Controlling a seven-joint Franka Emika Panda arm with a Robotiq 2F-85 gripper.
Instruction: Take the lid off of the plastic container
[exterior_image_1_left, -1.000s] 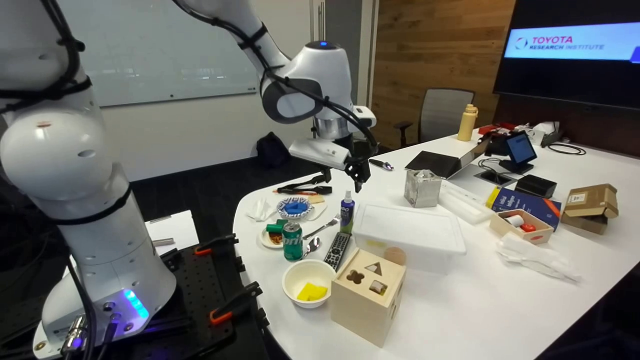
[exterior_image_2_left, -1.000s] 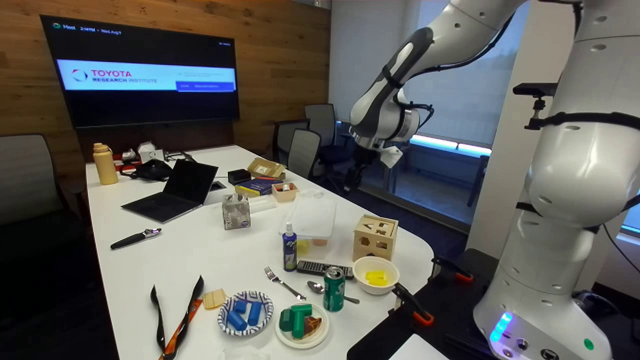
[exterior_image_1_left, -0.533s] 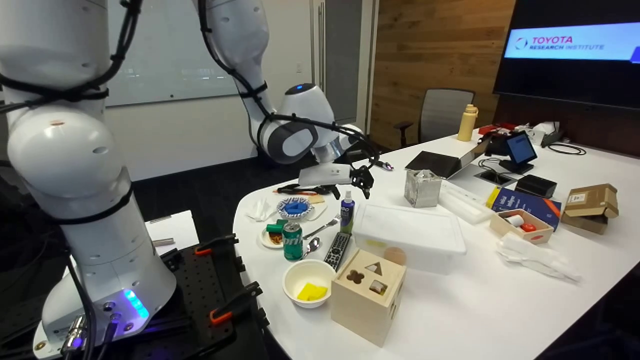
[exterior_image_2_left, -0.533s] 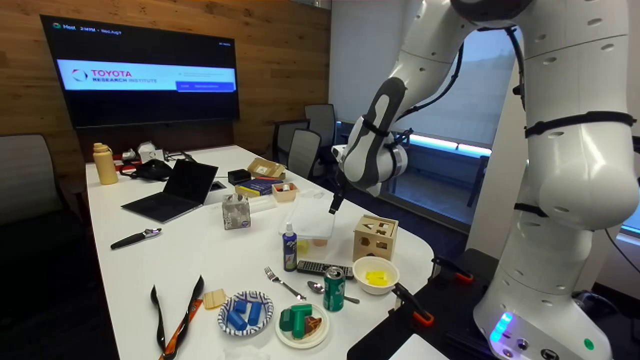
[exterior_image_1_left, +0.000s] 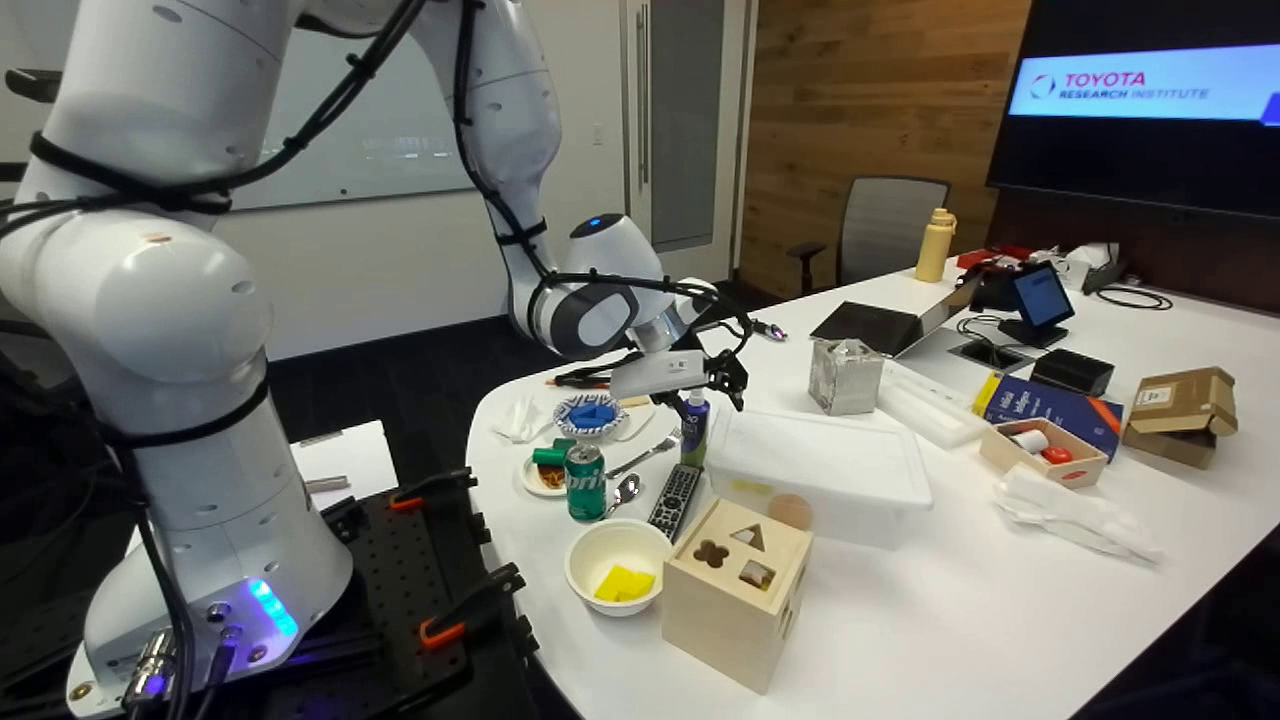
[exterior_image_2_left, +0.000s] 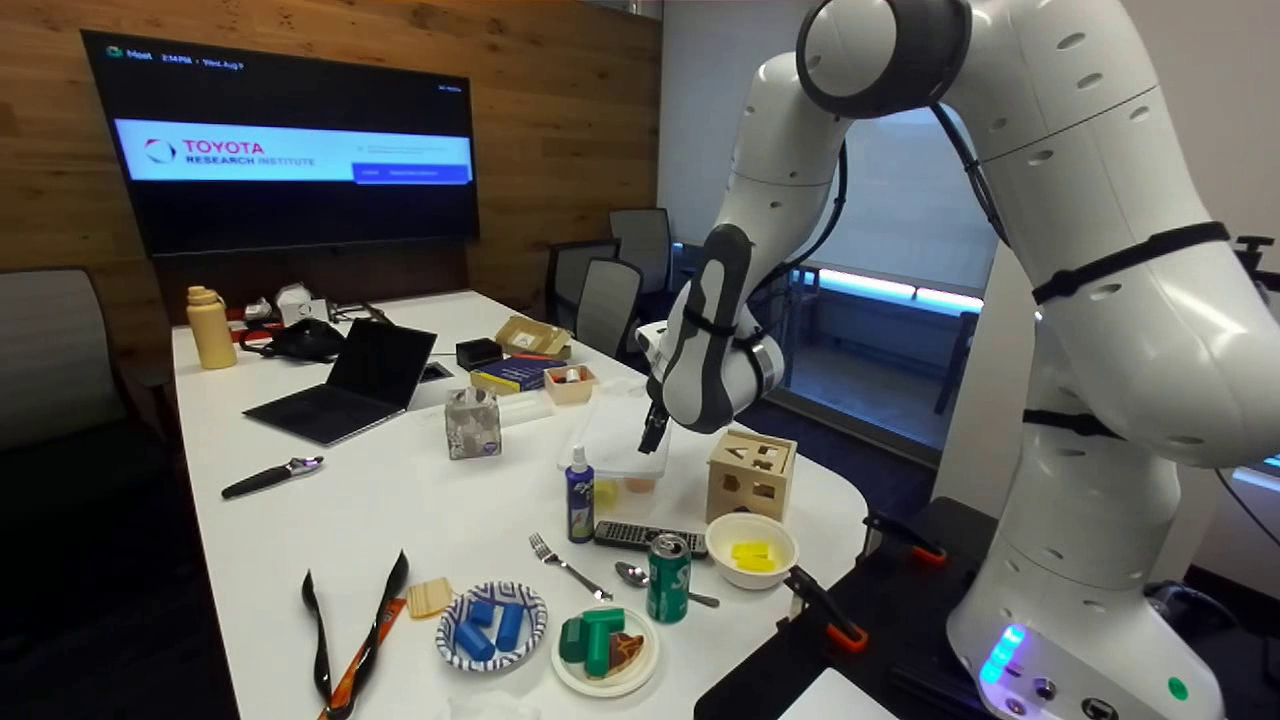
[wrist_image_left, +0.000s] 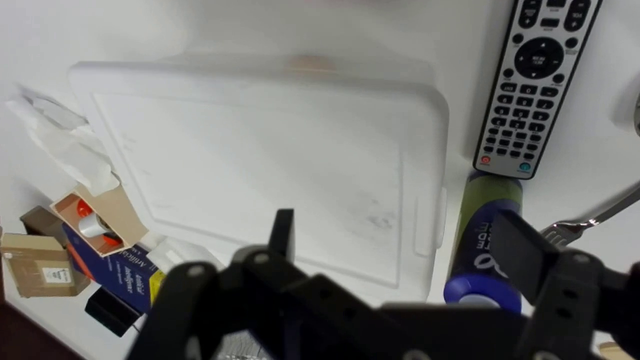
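Note:
The lid is a flat white translucent rectangle lying on the plastic container, covering its top. In the other exterior view the lid and container wall also show, with yellow and orange shapes behind the wall. My gripper is open and empty, above the lid's edge near the spray bottle. It also shows in an exterior view. In the wrist view my gripper has one finger over the lid and the other over the bottle, with the lid's short edge and side latch between them.
A spray bottle stands close beside the container. A remote, wooden shape box, bowl, green can and fork are near. A tissue box stands behind.
My gripper has come down and moved in toward the container's end near the spray bottle. The arm has reached down and out from its base. The lid and container have not moved.

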